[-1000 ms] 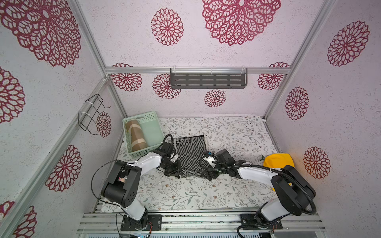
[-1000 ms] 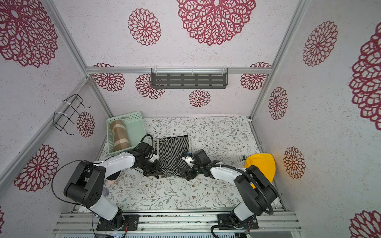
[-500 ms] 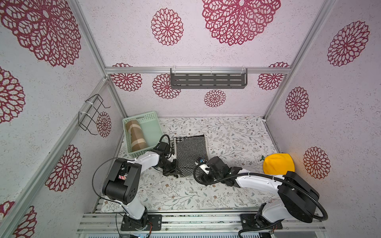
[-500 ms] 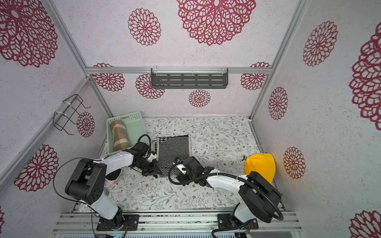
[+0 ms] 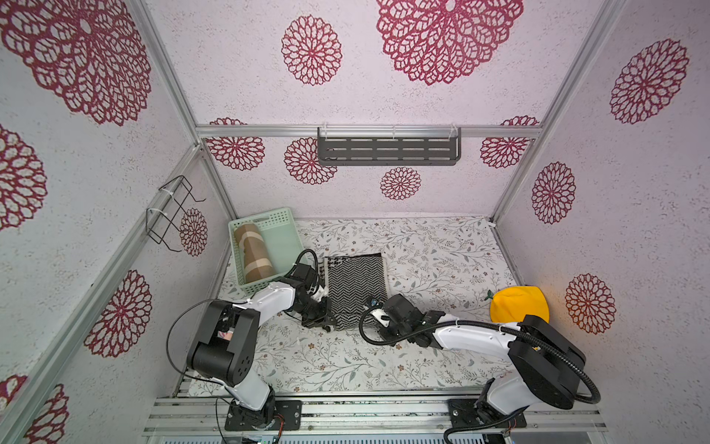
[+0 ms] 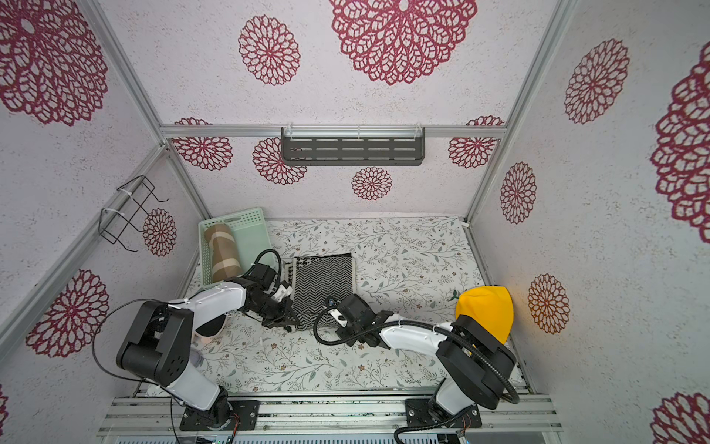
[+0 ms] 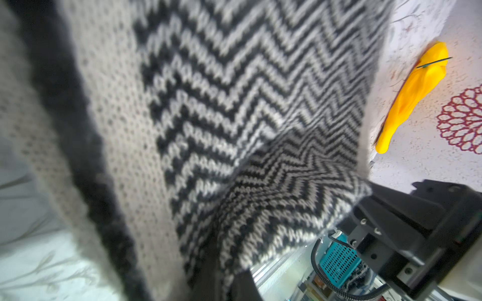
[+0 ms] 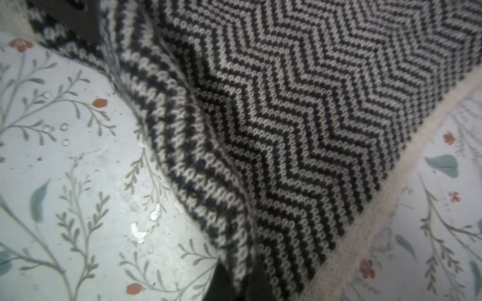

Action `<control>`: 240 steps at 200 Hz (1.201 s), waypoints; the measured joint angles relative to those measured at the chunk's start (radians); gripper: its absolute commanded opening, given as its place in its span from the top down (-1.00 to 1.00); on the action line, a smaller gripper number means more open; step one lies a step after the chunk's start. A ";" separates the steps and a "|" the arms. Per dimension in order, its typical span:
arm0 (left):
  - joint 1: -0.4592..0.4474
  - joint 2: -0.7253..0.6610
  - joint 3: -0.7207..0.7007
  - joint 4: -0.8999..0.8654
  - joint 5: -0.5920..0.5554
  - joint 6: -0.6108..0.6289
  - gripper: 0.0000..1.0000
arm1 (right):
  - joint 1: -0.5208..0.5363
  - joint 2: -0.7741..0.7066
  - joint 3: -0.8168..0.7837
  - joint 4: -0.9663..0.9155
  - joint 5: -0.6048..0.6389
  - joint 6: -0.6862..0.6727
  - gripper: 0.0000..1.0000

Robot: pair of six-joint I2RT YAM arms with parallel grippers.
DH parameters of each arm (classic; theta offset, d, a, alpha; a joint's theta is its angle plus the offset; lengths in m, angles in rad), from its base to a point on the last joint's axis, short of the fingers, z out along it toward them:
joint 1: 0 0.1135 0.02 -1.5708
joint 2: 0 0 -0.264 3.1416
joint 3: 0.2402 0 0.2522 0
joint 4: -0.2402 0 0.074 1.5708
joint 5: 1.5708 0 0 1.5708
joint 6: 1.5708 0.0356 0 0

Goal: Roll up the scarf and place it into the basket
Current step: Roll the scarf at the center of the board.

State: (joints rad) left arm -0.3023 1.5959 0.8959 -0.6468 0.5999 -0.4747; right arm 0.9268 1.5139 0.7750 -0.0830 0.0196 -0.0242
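The black-and-white chevron scarf [image 5: 355, 284] [image 6: 322, 280] lies flat in the middle of the floral table. My left gripper [image 5: 326, 325] [image 6: 288, 326] sits at its near left corner. In the left wrist view the scarf [image 7: 234, 104] is lifted, with its edge pinched in the left gripper [image 7: 227, 284]. My right gripper [image 5: 367, 321] is at the near right corner. In the right wrist view the right gripper [image 8: 237, 284] is shut on a fold of the scarf [image 8: 287, 104]. The mint-green basket [image 5: 276, 217] [image 6: 246, 217] stands at the back left, apart from the scarf.
A brown rolled cloth [image 5: 255, 253] lies inside the basket. A yellow cloth lump [image 5: 518, 303] sits against the right wall. A dark slotted shelf [image 5: 388, 152] hangs on the back wall. A black wire rack [image 5: 173, 213] hangs on the left wall.
My right gripper turned at the scarf's near right corner and closed on the fabric. The left gripper stayed at the near left corner.
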 measured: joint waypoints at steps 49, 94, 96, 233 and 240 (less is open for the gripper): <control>-0.049 -0.306 -0.062 0.049 -0.151 -0.028 -0.11 | 0.000 0.021 0.147 -0.261 -0.139 0.150 1.00; -0.187 -0.484 -0.138 0.135 -0.346 -0.053 -0.59 | -0.035 0.116 0.249 -0.420 -0.291 0.226 1.00; -0.192 -0.487 -0.143 0.138 -0.351 -0.056 -0.63 | -0.040 0.122 0.253 -0.423 -0.299 0.229 1.00; -0.317 -0.446 -0.275 0.160 -0.565 -0.125 -0.60 | -0.303 0.238 0.232 -0.385 -0.764 0.340 1.00; -0.317 -0.437 -0.275 0.162 -0.567 -0.127 -0.65 | -0.307 0.247 0.233 -0.384 -0.772 0.340 1.00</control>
State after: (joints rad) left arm -0.6193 1.1587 0.6209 -0.4850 0.0330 -0.6022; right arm 0.6201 1.7611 1.0077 -0.4671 -0.7528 0.3157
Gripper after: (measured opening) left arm 0.800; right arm 0.071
